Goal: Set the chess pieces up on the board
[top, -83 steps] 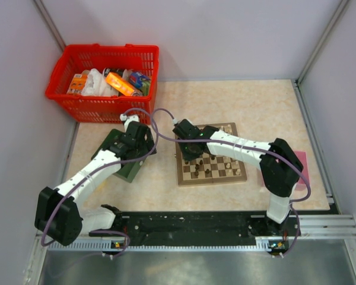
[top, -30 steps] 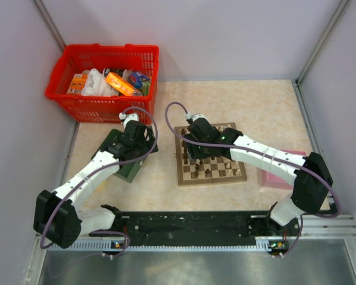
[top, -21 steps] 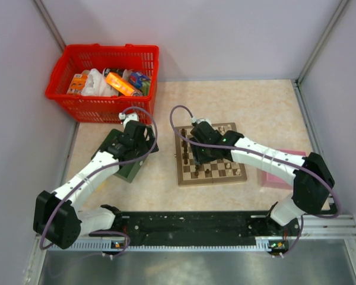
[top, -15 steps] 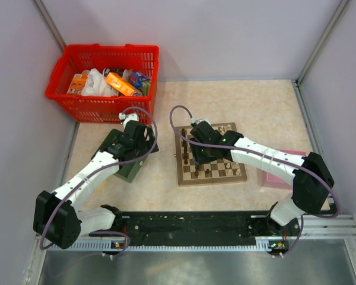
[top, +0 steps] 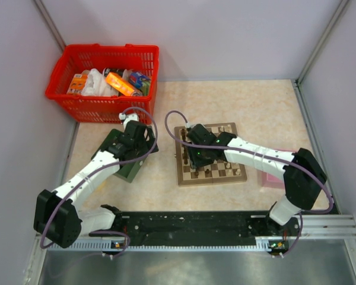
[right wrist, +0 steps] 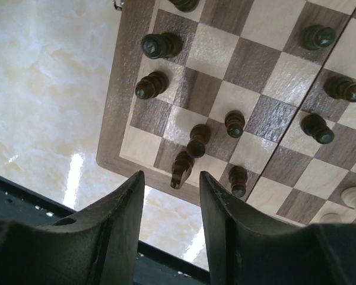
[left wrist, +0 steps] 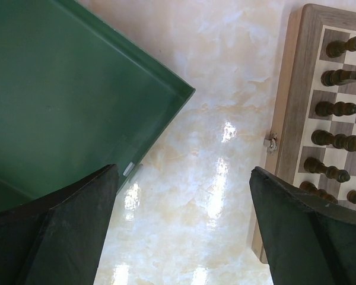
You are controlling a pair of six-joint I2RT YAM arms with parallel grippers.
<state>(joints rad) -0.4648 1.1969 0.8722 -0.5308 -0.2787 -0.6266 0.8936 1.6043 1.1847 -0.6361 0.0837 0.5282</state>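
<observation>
The wooden chessboard (top: pixel 212 160) lies in the middle of the table, under my right arm. Several dark brown pieces (right wrist: pixel 196 141) stand on its squares in the right wrist view; one dark piece (right wrist: pixel 181 168) stands upright near the board's edge. A cream piece (right wrist: pixel 353 196) shows at the far right. My right gripper (right wrist: pixel 171 189) is open and empty, hovering above the dark piece near the edge. My left gripper (left wrist: pixel 184 196) is open and empty above bare table, between the green tray (left wrist: pixel 65 101) and the board's left edge (left wrist: pixel 291 107), where a row of dark pieces (left wrist: pixel 335 109) stands.
A red basket (top: pixel 104 72) full of packets stands at the back left. The green tray (top: pixel 126 155) lies under the left arm. A pink box (top: pixel 273 176) lies right of the board, partly hidden by the right arm. Walls enclose the table on three sides.
My right arm swung from the board's back left corner towards its near left part, and its elbow moved outward. The left arm has stayed still.
</observation>
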